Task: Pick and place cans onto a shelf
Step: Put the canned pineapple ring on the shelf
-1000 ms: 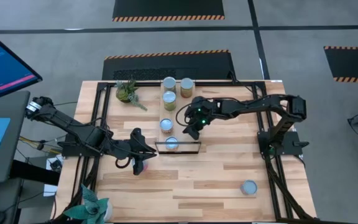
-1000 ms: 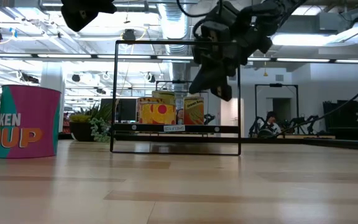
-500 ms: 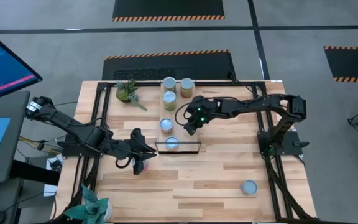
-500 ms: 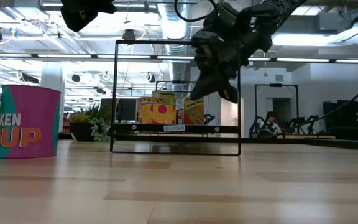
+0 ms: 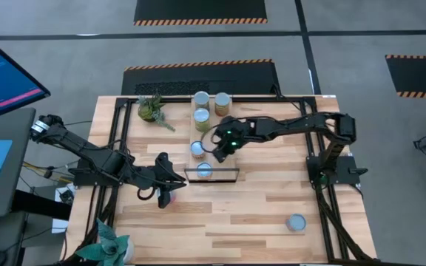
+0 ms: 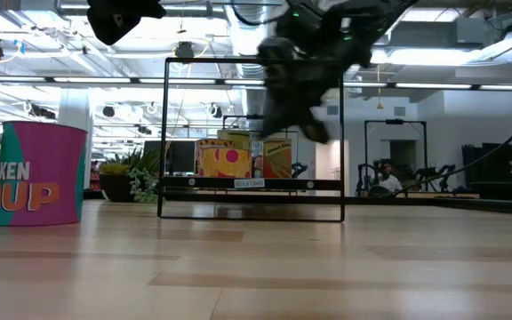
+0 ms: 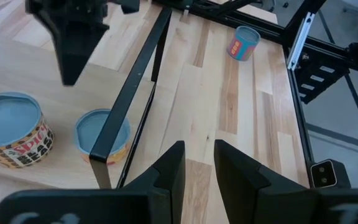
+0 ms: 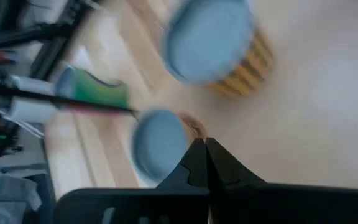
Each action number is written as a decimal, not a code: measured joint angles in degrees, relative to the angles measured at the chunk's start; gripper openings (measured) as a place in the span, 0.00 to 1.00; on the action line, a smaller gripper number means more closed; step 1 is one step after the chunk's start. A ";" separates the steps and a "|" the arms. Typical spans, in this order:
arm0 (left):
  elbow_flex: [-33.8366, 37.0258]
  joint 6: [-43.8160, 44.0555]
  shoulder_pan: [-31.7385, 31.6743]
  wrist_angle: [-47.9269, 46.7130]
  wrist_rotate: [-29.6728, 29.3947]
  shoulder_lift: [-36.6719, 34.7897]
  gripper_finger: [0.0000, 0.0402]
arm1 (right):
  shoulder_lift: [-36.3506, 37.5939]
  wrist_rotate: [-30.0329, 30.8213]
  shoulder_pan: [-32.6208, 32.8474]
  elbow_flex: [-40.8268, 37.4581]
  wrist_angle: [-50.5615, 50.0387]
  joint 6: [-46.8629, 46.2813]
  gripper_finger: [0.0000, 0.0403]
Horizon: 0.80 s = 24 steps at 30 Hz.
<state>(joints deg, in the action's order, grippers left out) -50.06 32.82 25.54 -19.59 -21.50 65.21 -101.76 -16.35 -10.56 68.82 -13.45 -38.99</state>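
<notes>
Your right gripper (image 5: 217, 151) has shifted leftward over the past second, now hanging above the shelf (image 5: 211, 140) beside the cans (image 5: 197, 148), its fingers pressed together on nothing; your left gripper (image 5: 170, 185) waits high at the table's left, fingers a little apart, empty; five cans stand along the shelf; one can (image 5: 296, 222) sits well apart near the table's front right.

Your right gripper (image 5: 217, 153) hovers beside the shelf's (image 5: 211, 177) cans (image 5: 198, 148), the left gripper (image 5: 170, 181) waits nearby.
</notes>
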 joint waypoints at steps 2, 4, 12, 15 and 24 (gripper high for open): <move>0.00 0.35 0.00 0.15 0.00 -0.02 0.18 | -1.63 -0.21 -0.22 2.03 -3.46 0.26 0.00; 0.00 0.61 0.00 0.05 0.00 0.00 0.18 | -3.01 -1.18 -0.60 3.92 -4.00 -0.05 0.00; 0.00 0.20 0.00 -0.62 0.01 0.00 0.18 | -3.51 -3.22 -0.77 7.52 -10.50 -0.02 0.00; 0.00 -1.11 0.00 -0.50 0.00 0.00 0.18 | -3.53 -3.48 -0.59 7.52 -12.48 -0.08 0.00; 0.00 -1.73 -0.01 -0.48 -0.02 0.00 0.18 | -7.36 -6.94 1.54 7.56 -10.95 -1.83 0.00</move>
<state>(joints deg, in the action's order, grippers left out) -50.06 31.09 25.53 -20.08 -21.52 65.21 -109.12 -23.29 -9.03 76.38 -24.40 -40.82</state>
